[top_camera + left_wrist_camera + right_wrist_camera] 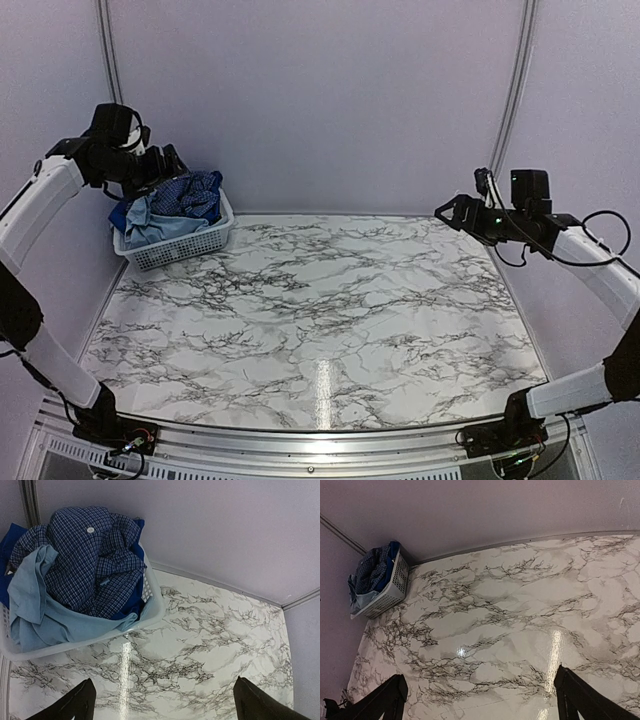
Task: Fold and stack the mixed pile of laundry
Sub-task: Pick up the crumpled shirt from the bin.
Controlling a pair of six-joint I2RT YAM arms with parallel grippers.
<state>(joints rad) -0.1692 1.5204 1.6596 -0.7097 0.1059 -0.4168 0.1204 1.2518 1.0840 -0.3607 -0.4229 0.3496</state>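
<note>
- So far nothing is done: the whole laundry pile sits in the white basket at the far-left corner of the table.
- Navy check shirt lies on top, pale blue T-shirt drapes over the rim, and royal blue clothes sit underneath.
- Left hand hovers just above the basket, fingers spread wide, holding nothing.
- Right hand is at the far right, well apart from the basket, also spread and empty.
- No garment is out of the basket, none is folded, and no stack is begun.
- Judgement: the first pick is next, and all folding and stacking remains.
</note>
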